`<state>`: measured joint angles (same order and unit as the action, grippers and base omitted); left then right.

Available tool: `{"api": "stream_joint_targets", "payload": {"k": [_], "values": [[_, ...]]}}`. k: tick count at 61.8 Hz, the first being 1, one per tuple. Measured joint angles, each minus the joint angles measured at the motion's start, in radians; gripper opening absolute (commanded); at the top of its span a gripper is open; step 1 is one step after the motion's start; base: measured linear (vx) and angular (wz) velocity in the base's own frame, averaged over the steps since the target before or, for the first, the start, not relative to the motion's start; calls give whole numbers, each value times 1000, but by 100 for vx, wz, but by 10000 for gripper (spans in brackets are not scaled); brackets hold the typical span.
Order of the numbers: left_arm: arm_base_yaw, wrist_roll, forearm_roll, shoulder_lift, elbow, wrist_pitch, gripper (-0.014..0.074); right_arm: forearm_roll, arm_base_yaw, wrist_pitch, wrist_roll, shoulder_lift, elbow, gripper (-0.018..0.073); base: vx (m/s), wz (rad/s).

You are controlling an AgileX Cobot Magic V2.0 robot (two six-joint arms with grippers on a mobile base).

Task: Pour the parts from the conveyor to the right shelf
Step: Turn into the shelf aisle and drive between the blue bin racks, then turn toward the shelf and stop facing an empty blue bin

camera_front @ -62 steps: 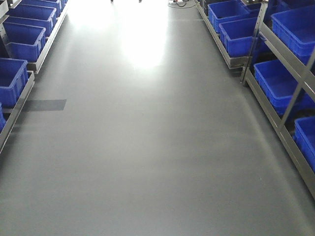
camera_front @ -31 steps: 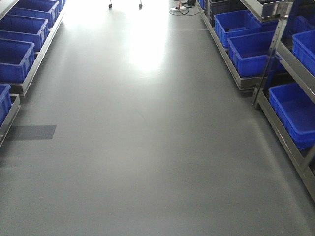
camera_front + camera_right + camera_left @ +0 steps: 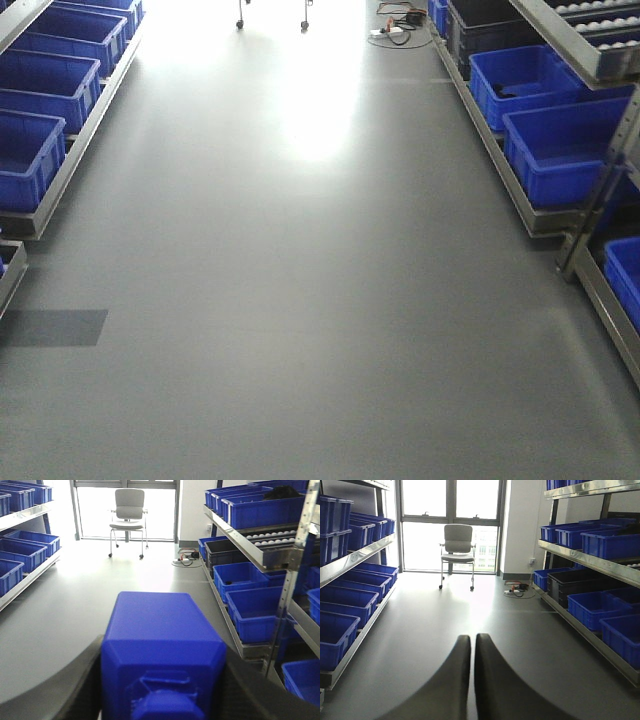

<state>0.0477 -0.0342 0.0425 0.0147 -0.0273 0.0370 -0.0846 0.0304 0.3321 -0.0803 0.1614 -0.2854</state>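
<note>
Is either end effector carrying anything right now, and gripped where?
The right end effector holds the blue block by its two opposite sides, knobbed face toward the wrist. The left end effector is shut and empty.

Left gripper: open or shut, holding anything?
Shut and empty. In the left wrist view the left gripper shows its two dark fingers nearly touching, nothing between them.

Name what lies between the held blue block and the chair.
Only bare grey floor separates the blue block from the office chair, per the right wrist view.
</note>
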Motion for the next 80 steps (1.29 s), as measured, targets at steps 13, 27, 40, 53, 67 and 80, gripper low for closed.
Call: {"api": "stream_joint_targets", "payload": {"k": [13, 27, 40, 53, 67, 80], "values": [[0, 0, 0, 0, 0, 0, -6, 0, 0, 0, 0, 0, 0, -9, 56, 11], [0, 0, 0, 0, 0, 0, -6, 0, 0, 0, 0, 0, 0, -9, 52, 15], [0, 0, 0, 0, 0, 0, -6, 0, 0, 0, 0, 0, 0, -9, 48, 32], [0, 0, 0, 0, 0, 0, -6, 0, 0, 0, 0, 0, 0, -9, 42, 79], [0, 0, 0, 0, 0, 0, -6, 0, 0, 0, 0, 0, 0, -9, 32, 108], [0, 0, 0, 0, 0, 0, -6, 0, 0, 0, 0, 0, 0, -9, 25, 97]]}}
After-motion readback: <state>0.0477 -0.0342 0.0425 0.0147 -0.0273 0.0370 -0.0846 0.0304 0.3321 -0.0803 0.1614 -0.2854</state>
